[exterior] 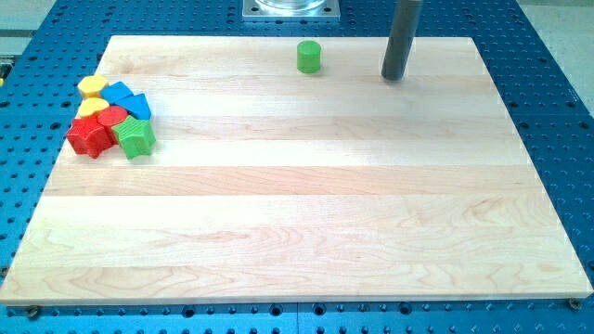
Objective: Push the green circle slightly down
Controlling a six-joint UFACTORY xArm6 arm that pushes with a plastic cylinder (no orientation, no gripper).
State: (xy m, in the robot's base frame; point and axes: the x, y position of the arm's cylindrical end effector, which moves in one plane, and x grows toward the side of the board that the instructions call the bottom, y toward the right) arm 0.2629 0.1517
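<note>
My tip [394, 78] rests on the wooden tabletop [297, 213] near the view's top edge, right of centre. The rod has no fingers, so there is no finger opening to report.

The green circle [309, 57] stands upright near the view's top edge, close to centre. It lies to the view's left of my tip, slightly higher in the view, and well apart from it, with bare wood between them.

A cluster of blocks sits at the view's left edge, packed together:
- yellow block [92, 86], uppermost
- blue block [119, 93] and a second blue block [138, 105] to its right
- second yellow block [90, 107]
- red circle [112, 118]
- red star [90, 137], lowest left
- green star [136, 137], lowest right
</note>
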